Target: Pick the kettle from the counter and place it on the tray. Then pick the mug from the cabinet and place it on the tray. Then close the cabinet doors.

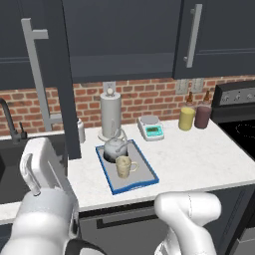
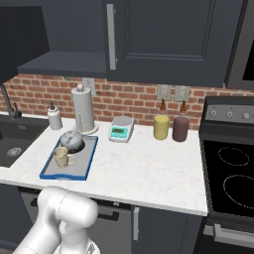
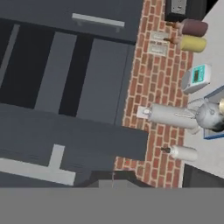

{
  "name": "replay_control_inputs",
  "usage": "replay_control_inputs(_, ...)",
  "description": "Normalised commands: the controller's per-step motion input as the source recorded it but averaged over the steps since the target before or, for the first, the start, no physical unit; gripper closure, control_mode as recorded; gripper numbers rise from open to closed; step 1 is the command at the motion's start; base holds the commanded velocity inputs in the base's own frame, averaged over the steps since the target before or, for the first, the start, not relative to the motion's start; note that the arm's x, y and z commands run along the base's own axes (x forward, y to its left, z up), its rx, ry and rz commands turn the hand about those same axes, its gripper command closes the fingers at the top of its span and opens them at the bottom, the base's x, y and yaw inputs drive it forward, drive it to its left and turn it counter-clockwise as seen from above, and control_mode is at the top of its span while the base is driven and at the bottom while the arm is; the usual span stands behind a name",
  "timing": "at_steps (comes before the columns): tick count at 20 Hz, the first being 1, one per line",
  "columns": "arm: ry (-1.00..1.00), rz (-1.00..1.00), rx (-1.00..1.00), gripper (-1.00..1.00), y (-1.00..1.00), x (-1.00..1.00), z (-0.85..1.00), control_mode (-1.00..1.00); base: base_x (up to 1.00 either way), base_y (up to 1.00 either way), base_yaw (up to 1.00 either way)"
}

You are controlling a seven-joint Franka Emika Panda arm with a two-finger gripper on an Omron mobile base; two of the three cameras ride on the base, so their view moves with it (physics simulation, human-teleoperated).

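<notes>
The kettle [image 1: 115, 147] and the mug [image 1: 124, 166] are seen together on the tray [image 1: 144, 175] near the counter's [image 1: 199, 154] front edge. One cabinet door [image 1: 45, 74] is swung open. The gripper's opening cannot be told.

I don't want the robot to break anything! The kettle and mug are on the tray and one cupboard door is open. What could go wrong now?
The open cabinet door has yet to be swung shut; the arm could miss or slip off its long bar handle. Reaching over, the arm might bump the mug near the front of the tray, or the tall paper-towel roll behind it.
</notes>
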Motion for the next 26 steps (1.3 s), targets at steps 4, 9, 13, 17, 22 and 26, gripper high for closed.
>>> replay_control_inputs(4,-0.07,-0.07,-0.04,1.0,0.66,0.17,-0.07,-1.0,0.0,0.0,0.0)
replay_control_inputs(9,0.0,-0.11,-0.06,1.0,0.53,0.81,-0.23,-1.0,0.0,0.0,0.0)
replay_control_inputs(13,0.0,-0.15,-0.11,1.0,0.49,1.0,-0.33,-1.0,0.0,0.0,0.0)
replay_control_inputs(17,-0.04,-0.13,-0.09,1.0,0.62,0.96,-0.23,-1.0,0.0,0.0,0.0)
replay_control_inputs(22,-0.06,-0.06,-0.01,1.0,0.73,0.53,-0.01,-1.0,0.0,0.0,0.0)
replay_control_inputs(26,-0.01,-0.1,0.0,1.0,0.28,0.41,0.0,-1.0,0.0,0.0,0.0)
